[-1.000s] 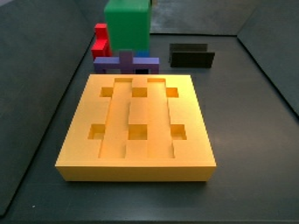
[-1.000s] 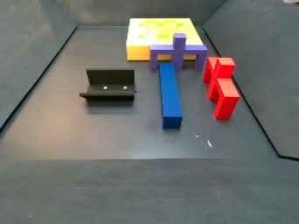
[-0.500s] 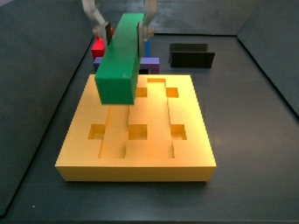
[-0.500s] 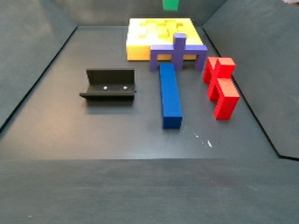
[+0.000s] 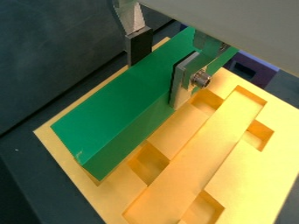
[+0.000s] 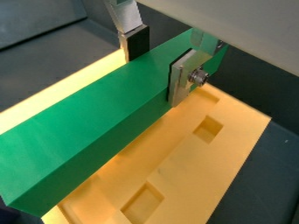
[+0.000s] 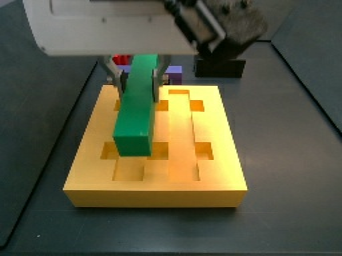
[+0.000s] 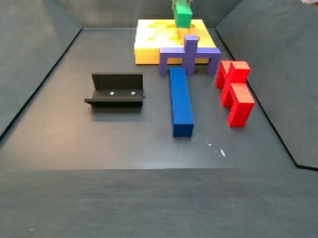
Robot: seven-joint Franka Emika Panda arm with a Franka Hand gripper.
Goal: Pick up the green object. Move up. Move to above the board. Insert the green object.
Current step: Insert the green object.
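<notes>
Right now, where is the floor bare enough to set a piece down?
Bare floor lies around the fixture and nearer than the blue block. It is crowded by the red block and at the board, where the gripper holds the green object.

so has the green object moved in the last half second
Yes. In a side view the green object, held in the gripper, has come down closer to the board and lies lengthwise over its left row of holes.

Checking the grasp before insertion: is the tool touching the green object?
Touching. In both wrist views the tool has its silver fingers pressed flat against opposite sides of the green object, over the board.
</notes>
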